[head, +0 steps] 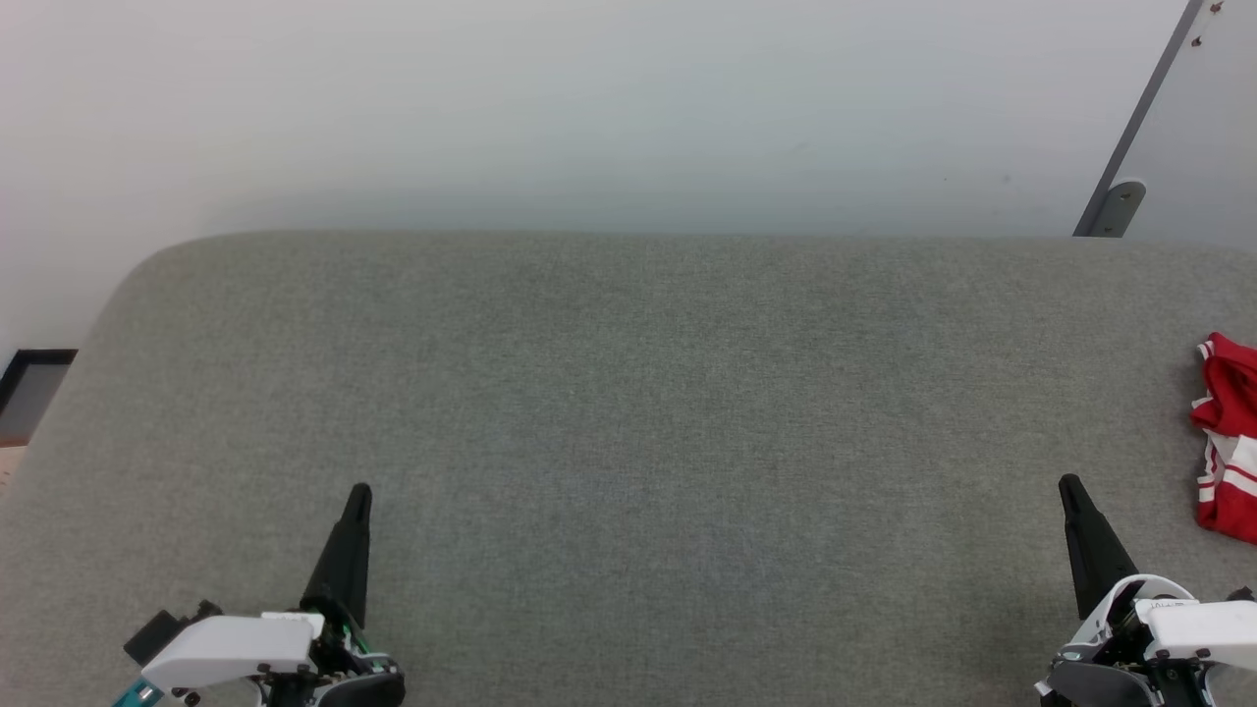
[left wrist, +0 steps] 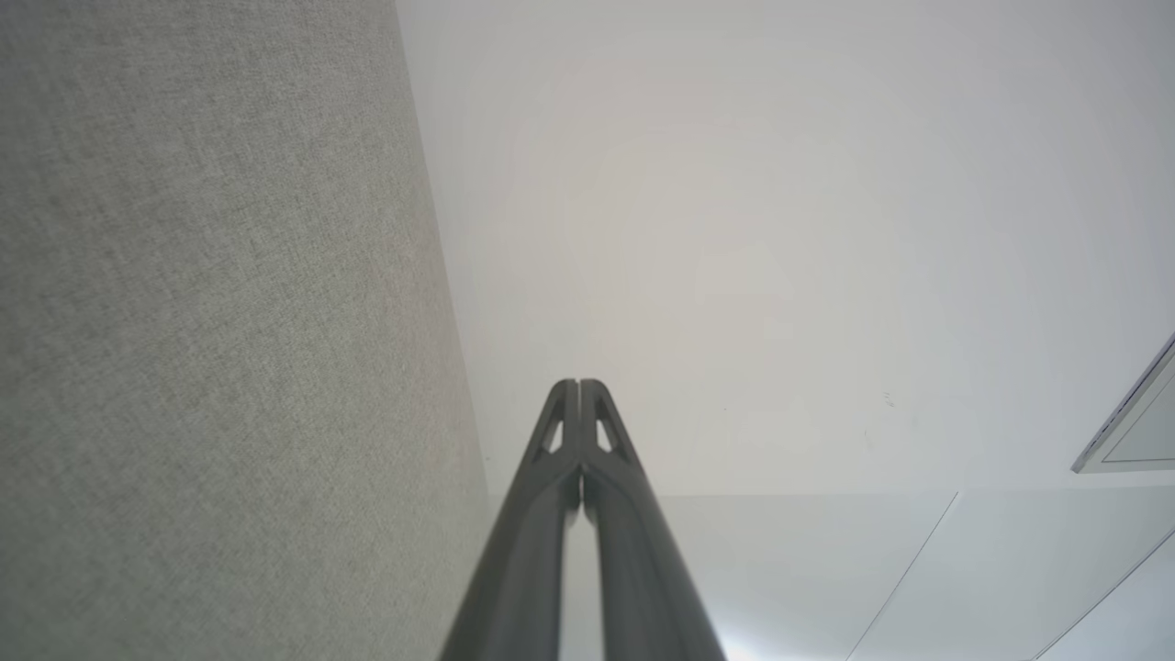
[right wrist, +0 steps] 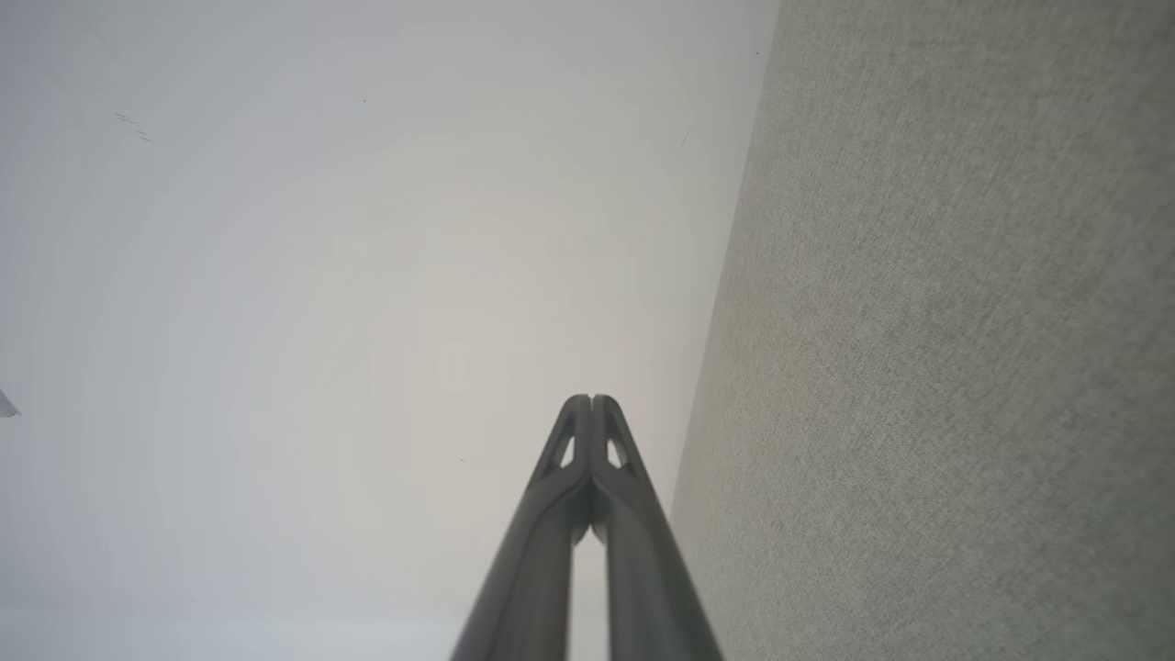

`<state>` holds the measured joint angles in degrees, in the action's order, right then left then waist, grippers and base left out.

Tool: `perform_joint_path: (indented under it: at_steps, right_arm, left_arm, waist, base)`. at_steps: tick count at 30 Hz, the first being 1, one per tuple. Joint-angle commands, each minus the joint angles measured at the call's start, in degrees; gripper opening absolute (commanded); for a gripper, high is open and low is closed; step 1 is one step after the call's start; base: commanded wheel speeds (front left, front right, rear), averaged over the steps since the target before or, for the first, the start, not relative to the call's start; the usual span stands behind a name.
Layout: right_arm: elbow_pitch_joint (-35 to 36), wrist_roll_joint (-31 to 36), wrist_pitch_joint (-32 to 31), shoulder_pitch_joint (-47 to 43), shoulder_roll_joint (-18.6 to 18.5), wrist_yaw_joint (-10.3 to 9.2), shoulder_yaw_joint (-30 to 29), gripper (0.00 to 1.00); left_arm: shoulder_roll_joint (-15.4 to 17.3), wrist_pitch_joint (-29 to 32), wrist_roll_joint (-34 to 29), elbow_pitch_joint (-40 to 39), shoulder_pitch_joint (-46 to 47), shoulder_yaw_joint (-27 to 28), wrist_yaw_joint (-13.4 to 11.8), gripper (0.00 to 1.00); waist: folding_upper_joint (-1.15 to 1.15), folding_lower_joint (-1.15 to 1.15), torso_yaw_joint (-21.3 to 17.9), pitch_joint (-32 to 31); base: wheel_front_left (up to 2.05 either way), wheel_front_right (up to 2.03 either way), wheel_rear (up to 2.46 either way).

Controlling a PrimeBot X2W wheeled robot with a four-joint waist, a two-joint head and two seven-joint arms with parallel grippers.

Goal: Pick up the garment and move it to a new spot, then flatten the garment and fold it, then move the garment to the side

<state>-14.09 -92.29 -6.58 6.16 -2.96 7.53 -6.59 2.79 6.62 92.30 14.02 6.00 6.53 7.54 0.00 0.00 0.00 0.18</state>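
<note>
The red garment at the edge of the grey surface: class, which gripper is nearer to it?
Right. The right gripper sits close beside the garment, apart from it; the left gripper is far across the grey surface.

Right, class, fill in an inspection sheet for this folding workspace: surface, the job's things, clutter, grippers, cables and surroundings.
Surface: grey fabric-covered table, rounded far-left corner, bare across the middle.
Job's things: red and white garment, folded on the table at the far right, cut off by the head view's edge.
Clutter: nothing seen.
Grippers: left gripper and right gripper both shut, holding nothing, over the near side, apart from the garment.
Cables: nothing seen.
Surroundings: pale wall behind; grey bracket upper right; dark-framed panel far left.
</note>
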Motion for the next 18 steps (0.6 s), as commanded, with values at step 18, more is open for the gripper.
perform_joint_path:
  at_steps: [18]
  right_arm:
    - [0.2, -0.2, -0.1, 0.2, 0.2, -0.08, 0.0, 0.00]
  left_arm:
    - [0.0, 0.1, 0.2, 0.1, 0.5, 0.1, -0.1, 0.00]
  waist:
    - [0.00, 0.00, 0.0, 0.0]
  base:
    - [0.00, 0.00, 0.00]
